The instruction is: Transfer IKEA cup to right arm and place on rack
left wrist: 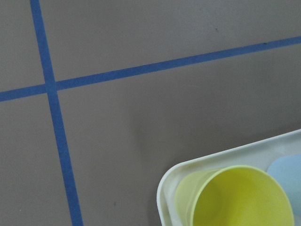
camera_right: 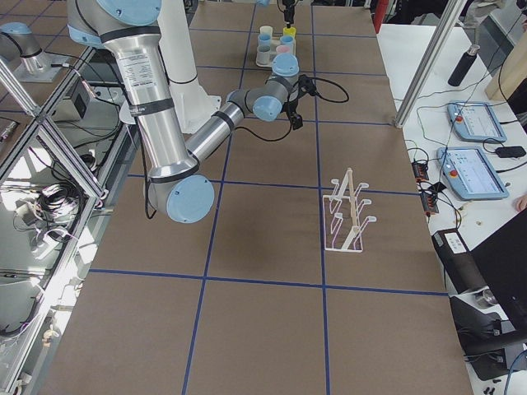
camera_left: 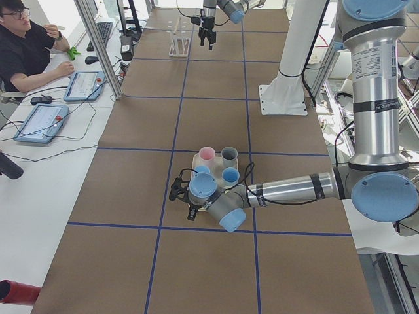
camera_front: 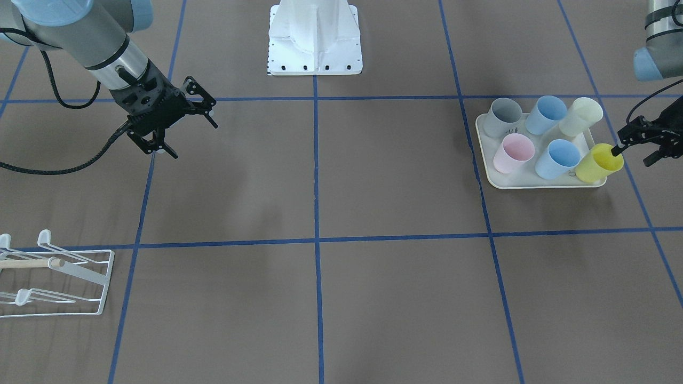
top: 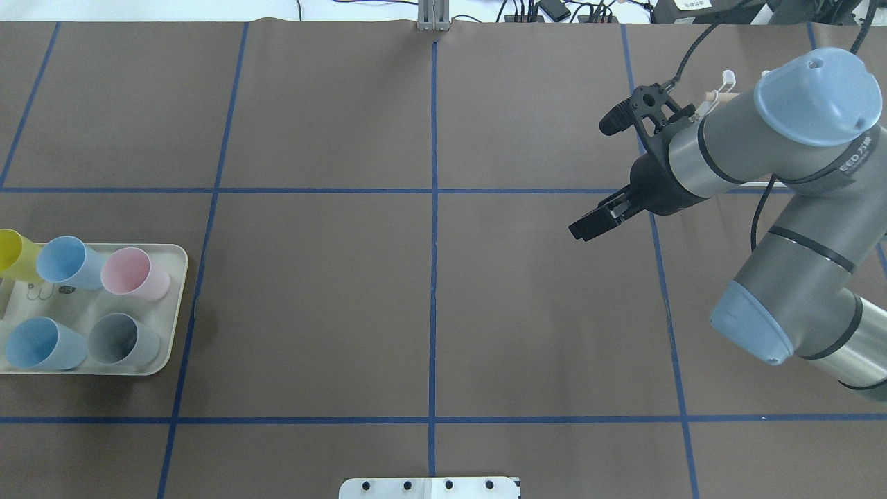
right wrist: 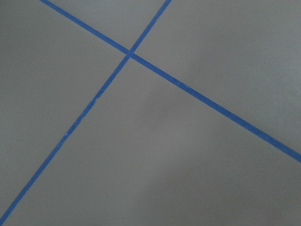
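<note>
Right gripper (camera_front: 195,141) jaws wide above the brown, blue-taped table (camera_front: 400,176). Left gripper (camera_front: 633,156) spread, one finger inside the yellow cup (camera_front: 597,164) on the tray (camera_front: 488,160).

The right hand (camera_front: 193,137) hangs tilted downward, fingers spread wide, while the left hand (camera_front: 633,156) reaches low, fingers likewise apart.

A robotics lab: blue-taped grid table (camera_front: 373,186), teach pendants (camera_right: 476,123), aluminium framing (camera_left: 98,46).

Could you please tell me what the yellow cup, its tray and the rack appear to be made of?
Yellow cup: likely matte plastic; uniform colour, thin wall.
Tray: probably plastic or melamine; smooth cream, rounded rim.
Rack: seemingly white-coated metal wire.
Its dowel: looks like pale bare wood.
</note>
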